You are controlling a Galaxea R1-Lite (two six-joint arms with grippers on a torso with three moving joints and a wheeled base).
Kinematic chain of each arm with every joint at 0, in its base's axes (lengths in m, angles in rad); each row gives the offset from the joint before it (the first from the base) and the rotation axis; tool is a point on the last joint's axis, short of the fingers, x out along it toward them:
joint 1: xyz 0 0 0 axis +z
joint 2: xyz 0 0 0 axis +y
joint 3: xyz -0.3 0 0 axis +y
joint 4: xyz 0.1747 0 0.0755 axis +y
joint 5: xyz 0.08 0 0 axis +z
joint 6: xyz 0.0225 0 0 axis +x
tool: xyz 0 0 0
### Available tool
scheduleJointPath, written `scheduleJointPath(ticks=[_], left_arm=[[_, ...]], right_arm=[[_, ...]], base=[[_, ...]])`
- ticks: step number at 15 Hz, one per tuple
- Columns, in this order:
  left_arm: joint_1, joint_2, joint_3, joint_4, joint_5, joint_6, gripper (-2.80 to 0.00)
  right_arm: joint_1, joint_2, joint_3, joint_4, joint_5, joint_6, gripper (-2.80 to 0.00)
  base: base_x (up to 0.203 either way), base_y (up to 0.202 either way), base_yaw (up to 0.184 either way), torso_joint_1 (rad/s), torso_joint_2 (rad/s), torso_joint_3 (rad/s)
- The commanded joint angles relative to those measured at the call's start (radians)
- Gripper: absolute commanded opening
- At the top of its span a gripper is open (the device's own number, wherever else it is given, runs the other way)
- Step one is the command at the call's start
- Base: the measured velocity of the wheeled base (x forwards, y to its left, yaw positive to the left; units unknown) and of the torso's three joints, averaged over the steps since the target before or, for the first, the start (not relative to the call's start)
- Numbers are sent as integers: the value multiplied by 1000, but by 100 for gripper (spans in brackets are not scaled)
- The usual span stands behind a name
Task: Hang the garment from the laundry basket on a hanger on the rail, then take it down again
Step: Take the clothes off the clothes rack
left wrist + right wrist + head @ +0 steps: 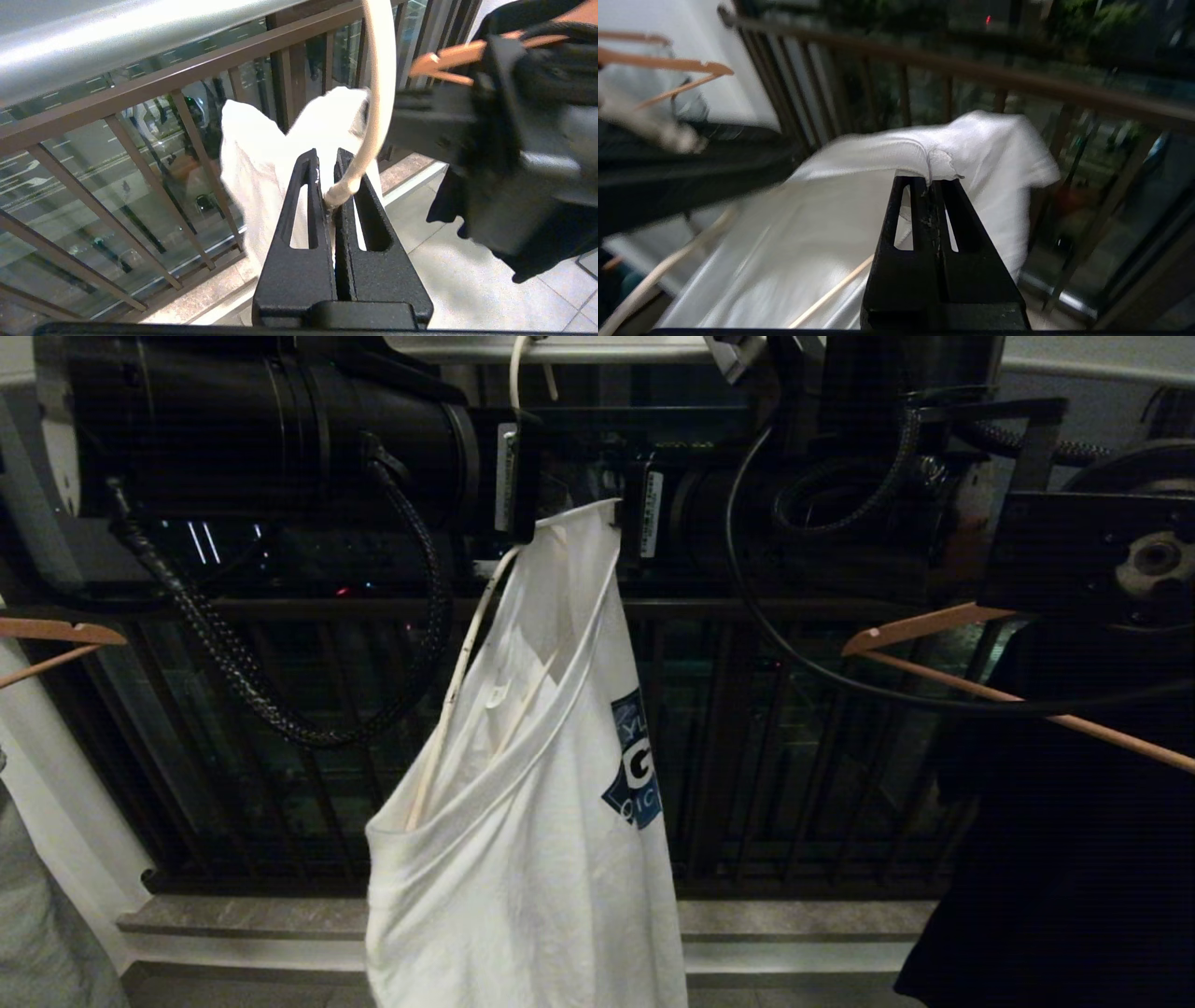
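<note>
The white garment (532, 840), with a blue logo on it, hangs bunched in the middle of the head view. It is draped over the thin white hanger (457, 695). The hanger's hook rises toward the pale rail (607, 347) at the top edge. My left gripper (327, 156) is shut on the hanger (379, 93) at its twisted neck, with the garment (261, 158) just beyond and the rail (117, 37) overhead. My right gripper (930, 179) is shut on a fold of the garment (822, 214) at its collar edge, holding that edge up. The laundry basket is out of view.
Brown wooden hangers stick in from the left (56, 635) and the right (934, 630). A black garment (1055, 821) hangs at the right. The dark barred balcony railing (794, 756) stands close behind, above a stone sill (794, 919).
</note>
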Motion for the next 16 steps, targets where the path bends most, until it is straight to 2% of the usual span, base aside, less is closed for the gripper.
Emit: scheduleJointPath(ticks=[1,6,16], left_arm=[[-1,-5,-1,5,-1,3,-280],[-1,-5,-1,4,-2,1,-280],[3,3,-1,3,-2,1,-280]], right_arm=[[-30,46,-24,1,-1,3,-280],[-45,69,-25,-1,-1,6,-280],[-10,66,32,-14,3,32,-280]], base=[[0,0,0,0,0,0],[0,0,0,0,0,0],[0,0,0,0,0,0]])
